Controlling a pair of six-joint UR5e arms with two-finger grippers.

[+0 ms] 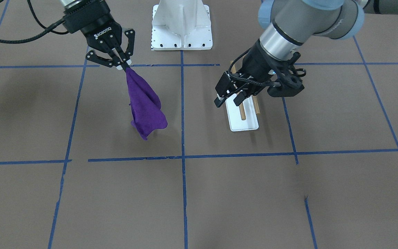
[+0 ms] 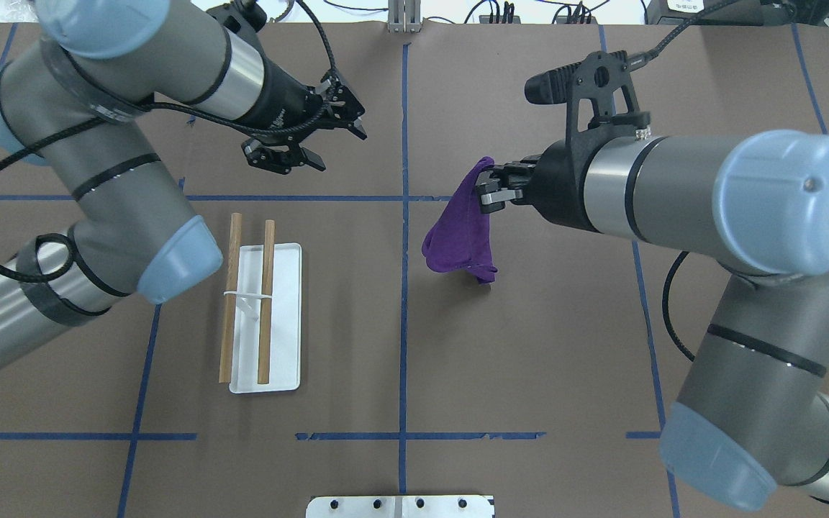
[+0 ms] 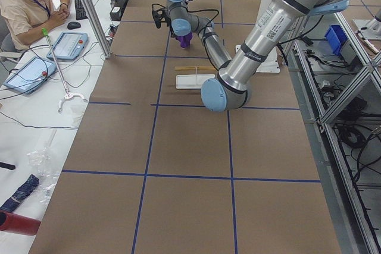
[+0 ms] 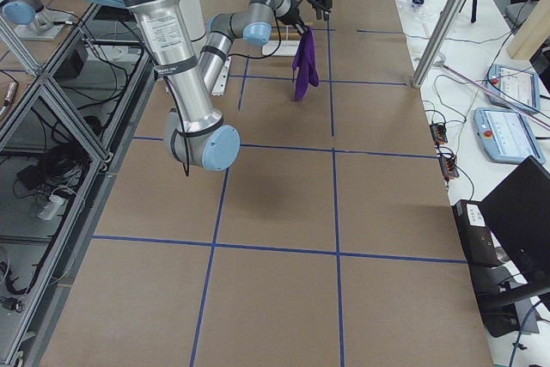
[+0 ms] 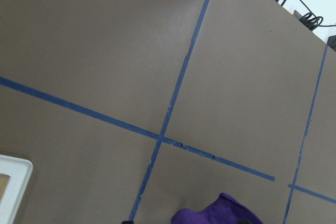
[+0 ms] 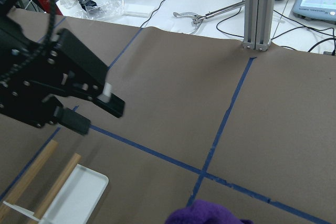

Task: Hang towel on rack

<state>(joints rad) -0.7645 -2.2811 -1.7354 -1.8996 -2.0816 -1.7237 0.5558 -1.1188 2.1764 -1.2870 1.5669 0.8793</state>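
My right gripper is shut on the top corner of the purple towel. The towel hangs free above the table and also shows in the overhead view, right of the centre line. The rack, a white tray with two wooden rods, stands on the table's left half. My left gripper is open and empty, raised beyond the rack's far end. In the front view the left gripper overlaps the rack. The right wrist view shows the left gripper, the rack and the towel's top.
A large white ribbed metal pedestal stands at the robot's side of the table, on the centre line. Blue tape lines divide the brown table cover. An operator sits at a side desk with tablets.
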